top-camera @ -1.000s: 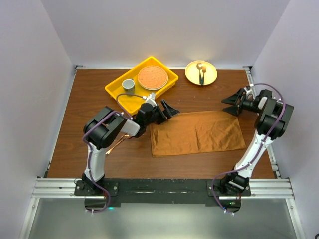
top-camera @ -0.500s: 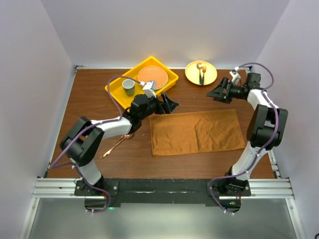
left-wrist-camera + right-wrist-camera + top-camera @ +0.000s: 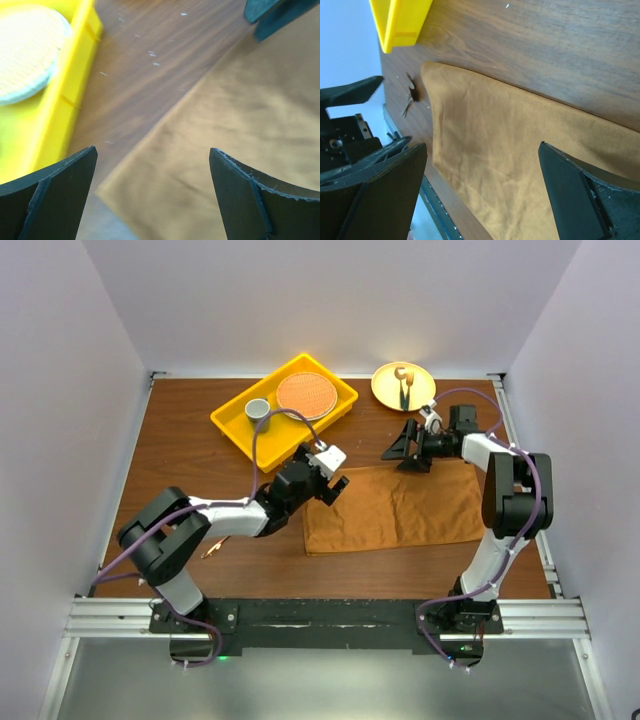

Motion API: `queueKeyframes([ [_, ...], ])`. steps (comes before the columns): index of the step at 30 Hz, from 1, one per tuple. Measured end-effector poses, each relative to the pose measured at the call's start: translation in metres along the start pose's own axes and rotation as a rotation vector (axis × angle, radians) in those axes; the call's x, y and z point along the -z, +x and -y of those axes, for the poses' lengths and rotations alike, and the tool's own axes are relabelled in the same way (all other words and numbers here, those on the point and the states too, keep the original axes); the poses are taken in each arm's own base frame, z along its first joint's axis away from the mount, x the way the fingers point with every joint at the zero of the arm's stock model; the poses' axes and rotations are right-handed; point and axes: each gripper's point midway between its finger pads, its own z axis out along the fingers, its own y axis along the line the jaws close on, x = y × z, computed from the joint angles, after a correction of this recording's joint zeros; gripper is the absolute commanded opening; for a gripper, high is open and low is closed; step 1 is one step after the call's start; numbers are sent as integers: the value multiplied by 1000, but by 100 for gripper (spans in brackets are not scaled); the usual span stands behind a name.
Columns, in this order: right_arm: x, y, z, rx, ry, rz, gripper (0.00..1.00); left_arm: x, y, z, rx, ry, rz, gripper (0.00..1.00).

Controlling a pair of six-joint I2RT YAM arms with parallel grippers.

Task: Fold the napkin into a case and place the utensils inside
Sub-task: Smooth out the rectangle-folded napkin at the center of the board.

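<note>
In the middle of the desk [image 3: 180,450], a little toward its right edge, the napkin [image 3: 400,508] lies spread out as a flat oblong, so the work looks to be at its first fold, with no case formed yet. The left tool [image 3: 331,490] hangs over the cloth's far left corner and the right tool [image 3: 402,454] over its far edge, roughly midway along. Both stand wide open and hold nothing. In the left wrist view, the dark fingers [image 3: 55,192] frame that corner with bare wood beside it. The next move probably calls for each tool to drop onto the far edge, pinch the cloth alone without scraping the wood, and carry that edge toward the near side in step, so the crease runs straight. The napkin is a soft, matte, rust-brown weave, faintly rumpled with shallow wrinkles, and will likely sag and slip unless gripped well in from the hem. The desk is smooth, dark wood grain. A sliver of the slim copper spoon [image 3: 211,549] shows by the left arm, toward the near left corner, mostly hidden. Toward the far edge sits a glossy, rigid yellow tray [image 3: 232,423] holding a round woven mat [image 3: 305,395] and a small grey cup [image 3: 257,410]. Right of it, a round yellow plate [image 3: 420,392] carries two short dark-handled utensils [image 3: 405,390].
</note>
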Motion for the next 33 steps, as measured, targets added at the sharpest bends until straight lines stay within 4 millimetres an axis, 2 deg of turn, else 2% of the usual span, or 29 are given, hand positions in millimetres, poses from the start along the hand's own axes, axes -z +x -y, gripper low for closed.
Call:
queueKeyframes([
  [2,-3,0,2,2,14,3,97,-2,1,-6,-125,-33,11,100],
  [5,-4,0,6,2,33,12,95,-1,-4,-18,-293,-82,40,94],
  [7,-5,2,9,-2,40,10,94,1,-11,-25,-399,-110,72,73],
  [8,-5,3,10,-5,43,9,94,2,-13,-28,-435,-119,85,57],
  [9,-5,4,11,-8,46,7,94,3,-15,-30,-474,-125,93,33],
  [11,-6,6,13,-11,56,6,93,6,-17,-33,-572,-133,102,28],
  [14,-7,10,15,-17,62,-1,94,7,-18,-34,-705,-123,105,32],
  [17,-8,16,17,-22,67,-11,94,6,-22,-32,-820,-102,111,48],
  [18,-8,18,18,-25,70,-16,94,4,-24,-30,-855,-88,111,59],
  [20,-10,23,19,-27,73,-25,94,1,-31,-27,-898,-66,119,74],
  [24,-11,26,22,-30,93,-32,95,-13,-52,-15,-965,-5,164,98],
  [28,-11,27,23,-34,101,-34,95,-30,-53,-5,-1016,49,161,100],
  [33,-11,26,24,-42,117,-34,95,-51,-26,2,-1083,102,95,100],
])
